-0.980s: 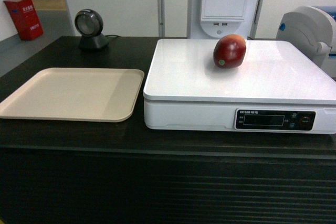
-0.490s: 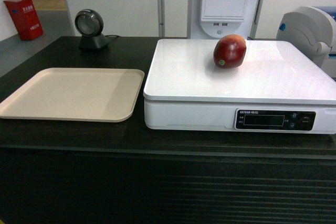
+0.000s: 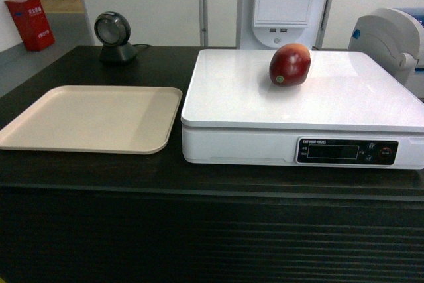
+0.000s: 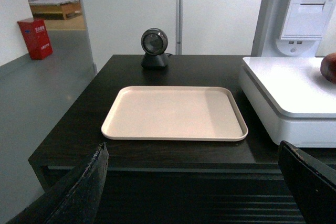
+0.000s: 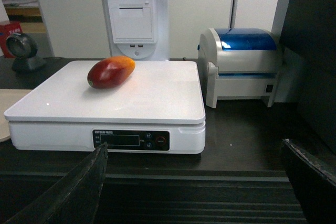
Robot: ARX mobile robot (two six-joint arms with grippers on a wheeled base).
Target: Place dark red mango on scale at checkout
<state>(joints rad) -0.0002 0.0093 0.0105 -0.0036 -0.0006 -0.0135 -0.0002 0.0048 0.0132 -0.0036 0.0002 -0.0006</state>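
The dark red mango point(image 3: 289, 65) lies on its side on the far part of the white scale point(image 3: 265, 107), which stands on the dark checkout point(image 3: 199, 183) counter. From the right wrist view the mango point(image 5: 111, 72) shows its orange-yellow end toward the back of the scale point(image 5: 157, 98). In the left wrist view only a sliver of the mango point(image 4: 329, 68) shows at the right edge, on the scale point(image 4: 294, 98). My left gripper point(image 4: 194, 182) and right gripper point(image 5: 194, 182) both stand open and empty in front of the counter's ribbed face, well short of the mango.
A flat beige tray point(image 3: 93, 118) lies left of the scale. A round black scanner point(image 3: 113, 36) stands at the counter's back left. A white and blue printer point(image 5: 244, 66) sits right of the scale, a white terminal point(image 3: 285, 4) behind it. A red box point(image 3: 30, 23) stands on the floor far left.
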